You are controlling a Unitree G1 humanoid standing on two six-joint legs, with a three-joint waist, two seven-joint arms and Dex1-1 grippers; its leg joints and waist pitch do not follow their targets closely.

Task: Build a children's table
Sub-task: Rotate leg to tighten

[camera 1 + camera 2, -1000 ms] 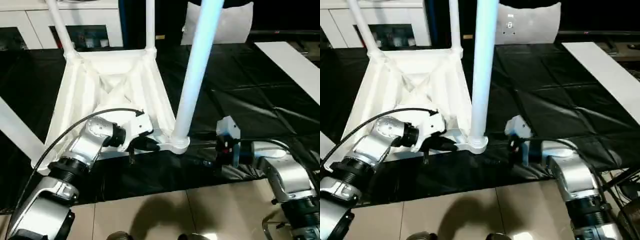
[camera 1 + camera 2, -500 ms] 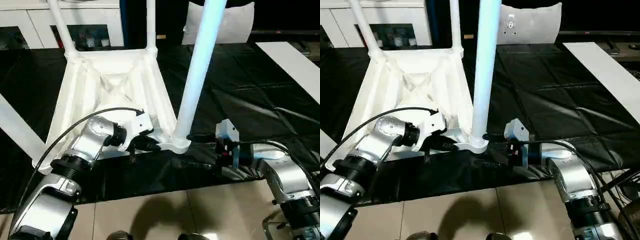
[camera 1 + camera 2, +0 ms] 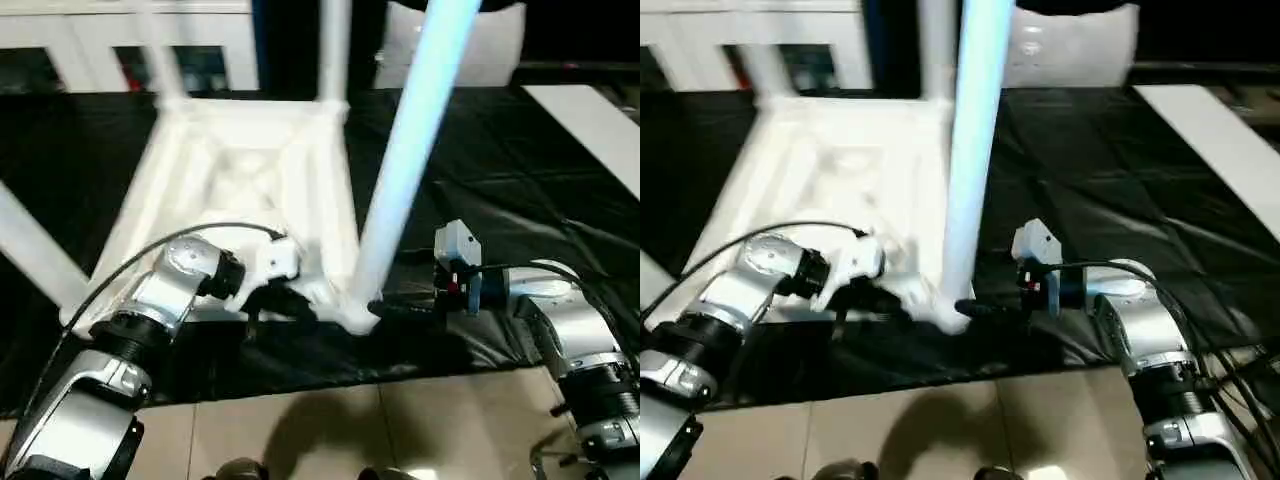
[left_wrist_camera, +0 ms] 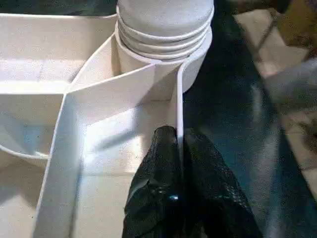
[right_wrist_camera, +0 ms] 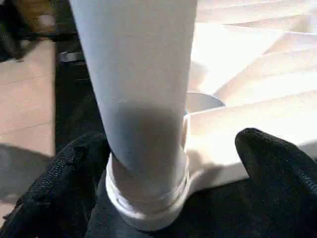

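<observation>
Tabletop [image 3: 245, 180]: white plastic, lying upside down on the black sheet [image 3: 520, 200], ribbed underside facing up so the corner sockets are reachable.
Near-right leg [image 3: 405, 170]: long white tube standing tilted in the socket at the tabletop's near right corner; the right wrist view is showing its ringed base in the socket collar, and whether it is fully seated is hard to judge.
Other legs: two more are rising from the far corners [image 3: 333, 50] and one is slanting off at the near left corner [image 3: 30, 250]; all are running out of frame at their upper ends.
Left gripper [image 4: 178, 148]: clenched on the thin upright side wall of the tabletop just beside the near-right socket, one finger [image 4: 161, 153] on each face of the wall, apparently steadying the tabletop while the leg is being worked.
Right gripper [image 5: 163, 168]: fingers spread wide on either side of the leg's base, apart from it, apparently lining up to grasp or press it; nothing held.
Black sheet: covering the work table under the tabletop, bare floor tiles lower down beyond its near edge.
Hidden or unclear: far end of the tabletop and white cabinets [image 3: 120, 40] behind are blurred.
</observation>
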